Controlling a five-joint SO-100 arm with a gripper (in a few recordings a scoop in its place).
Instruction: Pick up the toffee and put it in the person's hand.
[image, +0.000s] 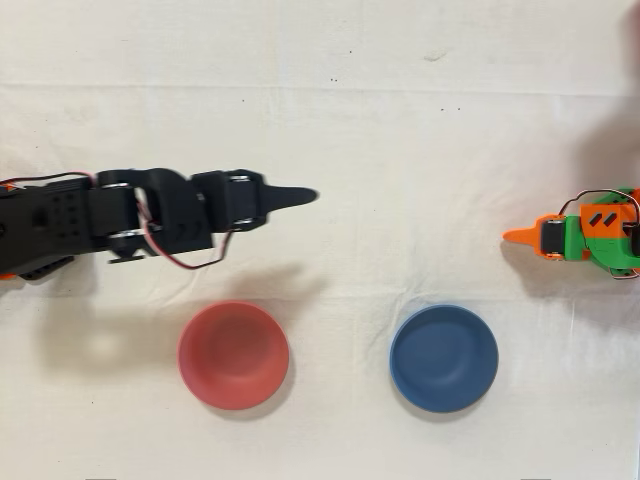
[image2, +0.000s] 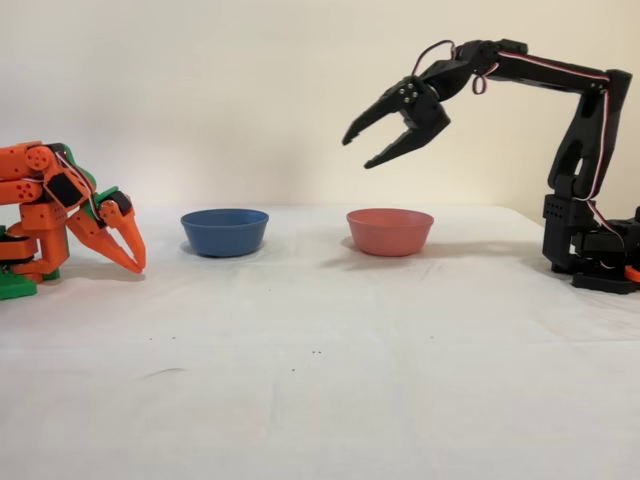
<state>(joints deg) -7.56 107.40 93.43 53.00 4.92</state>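
My black gripper (image2: 358, 151) hangs high above the table with its two fingers spread open and nothing between them. In the fixed view it sits above and just left of the red bowl (image2: 390, 231). From overhead the gripper (image: 300, 196) points right, beyond the red bowl (image: 233, 354), and its fingers overlap into one dark tip. No toffee shows in either view, on the cloth or in the bowls. No person's hand is in view.
A blue bowl (image: 443, 357) (image2: 224, 231) stands beside the red one, and both look bare inside. The idle orange arm (image: 585, 232) (image2: 60, 205) rests at the opposite end of the table. White cloth covers the table (image2: 320, 370).
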